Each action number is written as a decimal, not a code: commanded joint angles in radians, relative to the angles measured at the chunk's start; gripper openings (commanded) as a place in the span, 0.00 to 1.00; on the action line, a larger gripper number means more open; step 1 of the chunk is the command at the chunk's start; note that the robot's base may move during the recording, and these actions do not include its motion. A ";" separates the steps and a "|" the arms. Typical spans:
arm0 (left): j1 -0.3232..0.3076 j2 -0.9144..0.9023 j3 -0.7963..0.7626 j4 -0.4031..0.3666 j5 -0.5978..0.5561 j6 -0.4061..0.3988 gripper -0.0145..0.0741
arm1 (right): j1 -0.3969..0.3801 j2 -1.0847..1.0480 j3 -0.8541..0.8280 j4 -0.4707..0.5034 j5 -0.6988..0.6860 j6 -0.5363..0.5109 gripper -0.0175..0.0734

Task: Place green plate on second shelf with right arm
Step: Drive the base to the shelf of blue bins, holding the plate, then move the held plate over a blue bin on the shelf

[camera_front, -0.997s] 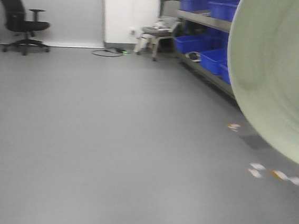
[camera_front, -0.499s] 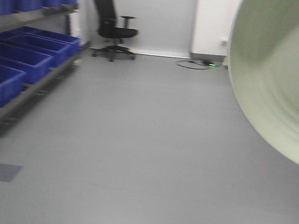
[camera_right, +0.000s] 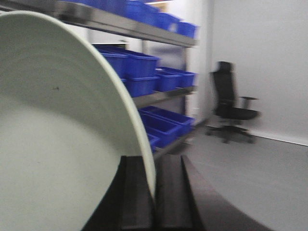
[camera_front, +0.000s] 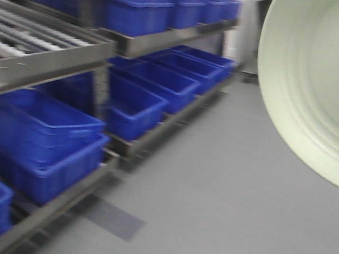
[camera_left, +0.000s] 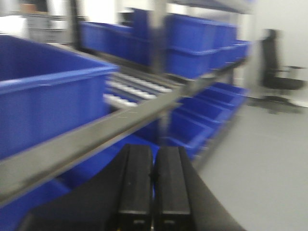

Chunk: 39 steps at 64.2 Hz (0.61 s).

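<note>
Plate (camera_front: 317, 87) in right gripper (camera_right: 154, 192), held on edge, high at right of front view, well apart from rack (camera_front: 135, 43). Right jaws clamped on rim, one finger on each face. Left gripper (camera_left: 153, 178) jaws together, nothing between.

Plate looks stiff, glossy, probably slippery and breakable. Your hold is at the edge, far from centre, so expect it to sag or slip. Keep pinch on raised rim, move slowly, level plate before shelf, keep clear of bins (camera_front: 50, 121)
</note>
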 commanded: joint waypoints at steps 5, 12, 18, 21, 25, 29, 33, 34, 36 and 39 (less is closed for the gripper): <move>-0.002 -0.003 0.042 -0.005 -0.082 -0.006 0.31 | -0.001 0.011 -0.027 0.007 -0.110 0.003 0.25; -0.002 -0.003 0.042 -0.005 -0.082 -0.006 0.31 | -0.001 0.011 -0.027 0.007 -0.110 0.003 0.25; -0.002 -0.003 0.042 -0.005 -0.082 -0.006 0.31 | -0.001 0.011 -0.027 0.007 -0.110 0.003 0.25; -0.002 -0.003 0.042 -0.005 -0.082 -0.006 0.31 | -0.001 0.011 -0.027 0.007 -0.110 0.003 0.25; -0.002 -0.003 0.042 -0.005 -0.082 -0.006 0.31 | -0.001 0.011 -0.027 0.007 -0.110 0.003 0.25; -0.002 -0.003 0.042 -0.005 -0.082 -0.006 0.31 | -0.001 0.011 -0.027 0.007 -0.110 0.003 0.25; -0.002 -0.003 0.042 -0.005 -0.082 -0.006 0.31 | -0.001 0.011 -0.027 0.007 -0.110 0.003 0.25; -0.002 -0.003 0.042 -0.005 -0.082 -0.006 0.31 | -0.001 0.011 -0.027 0.007 -0.110 0.003 0.25; -0.002 -0.003 0.042 -0.005 -0.082 -0.006 0.31 | -0.001 0.011 -0.027 0.007 -0.110 0.003 0.25; -0.002 -0.003 0.042 -0.005 -0.082 -0.006 0.31 | -0.001 0.011 -0.027 0.007 -0.110 0.003 0.25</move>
